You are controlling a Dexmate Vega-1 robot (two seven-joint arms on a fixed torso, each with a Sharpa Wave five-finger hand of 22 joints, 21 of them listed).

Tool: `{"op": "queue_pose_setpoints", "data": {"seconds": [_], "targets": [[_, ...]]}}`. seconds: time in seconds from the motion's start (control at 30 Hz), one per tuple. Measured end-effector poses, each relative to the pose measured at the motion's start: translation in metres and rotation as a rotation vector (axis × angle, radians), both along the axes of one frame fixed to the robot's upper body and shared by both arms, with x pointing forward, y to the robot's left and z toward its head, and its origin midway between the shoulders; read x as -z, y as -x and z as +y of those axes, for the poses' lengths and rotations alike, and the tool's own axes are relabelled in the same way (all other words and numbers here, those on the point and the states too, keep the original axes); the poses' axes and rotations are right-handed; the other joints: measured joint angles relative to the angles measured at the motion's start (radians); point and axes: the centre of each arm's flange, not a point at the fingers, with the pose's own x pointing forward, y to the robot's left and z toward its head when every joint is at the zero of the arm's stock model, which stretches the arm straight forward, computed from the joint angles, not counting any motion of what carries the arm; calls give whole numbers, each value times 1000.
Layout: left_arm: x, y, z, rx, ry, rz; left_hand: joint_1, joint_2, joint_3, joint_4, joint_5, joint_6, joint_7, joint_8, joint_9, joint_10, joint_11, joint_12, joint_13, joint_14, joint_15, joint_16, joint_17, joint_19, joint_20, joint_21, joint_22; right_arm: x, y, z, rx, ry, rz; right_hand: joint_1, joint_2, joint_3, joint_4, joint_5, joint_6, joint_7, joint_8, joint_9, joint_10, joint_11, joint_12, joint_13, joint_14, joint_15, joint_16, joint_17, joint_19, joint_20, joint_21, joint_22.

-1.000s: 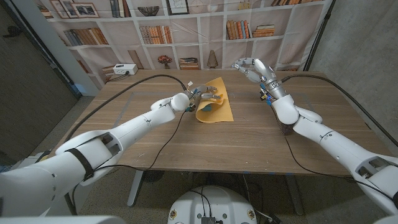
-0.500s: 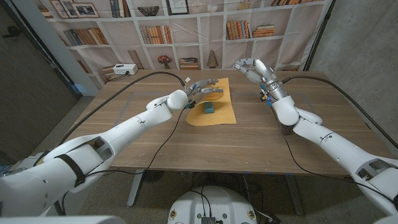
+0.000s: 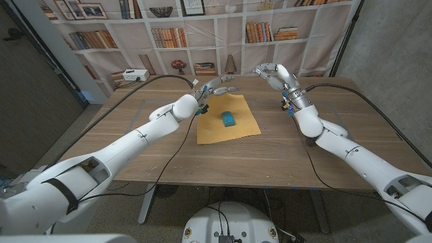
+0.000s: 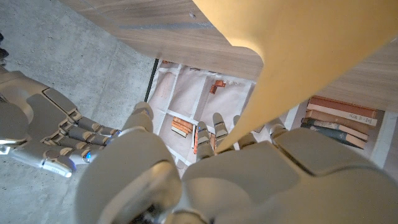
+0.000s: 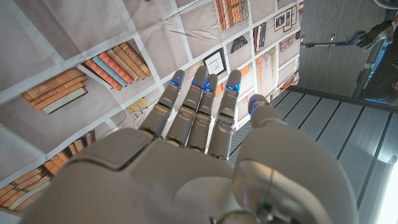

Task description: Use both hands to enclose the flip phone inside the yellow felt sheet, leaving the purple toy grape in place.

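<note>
A wooden table (image 3: 270, 152) seen from above, with a printed bookshelf backdrop (image 3: 202, 34) behind it and two white robot arms reaching in from the near corners.

Near the middle of the table, toward the far side, lies the yellow felt (image 3: 226, 121) — spread out almost flat, a rough square. The phone (image 3: 229, 119), a small blue-teal block, rests on the felt's middle, uncovered. No purple grape can be made out.

The left hand (image 3: 214, 86) is raised at the felt's far left corner, fingers reaching toward the far edge of the table. In the left wrist view, a tapering corner of the felt (image 4: 298, 56) runs down between that hand's fingers (image 4: 219, 127), but the hand (image 4: 205, 180) is open, and any contact is hidden behind the knuckles.

The right hand (image 3: 275, 74) is held up above the table's far right part, well apart from the felt and the phone. It holds nothing — its fingers are loosely curved and slightly apart, pointing toward the left hand. In the right wrist view the same hand (image 5: 186, 155) shows its fingers (image 5: 200, 99) side by side, extended, with small blue lights at the tips, against the backdrop.

Black cables (image 3: 351, 91) trail across the table beside each arm.
</note>
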Motion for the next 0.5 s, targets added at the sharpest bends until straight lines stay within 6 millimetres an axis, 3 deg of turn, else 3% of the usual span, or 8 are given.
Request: {"op": "queue_pose_setpoints", "data": {"seconds": [0.5], "targets": [[-4, 34, 40, 45, 134, -70, -41, 6, -16, 16, 0, -5, 5, 4, 0, -5, 5, 0, -5, 2, 5, 7, 0, 0, 0, -10, 3, 6, 8, 16, -33, -55, 29, -11, -3, 3, -3, 0, -4, -4, -4, 0, -8, 0, 0, 0, 0, 0, -2, 0, 0, 0, 0, 0]]}}
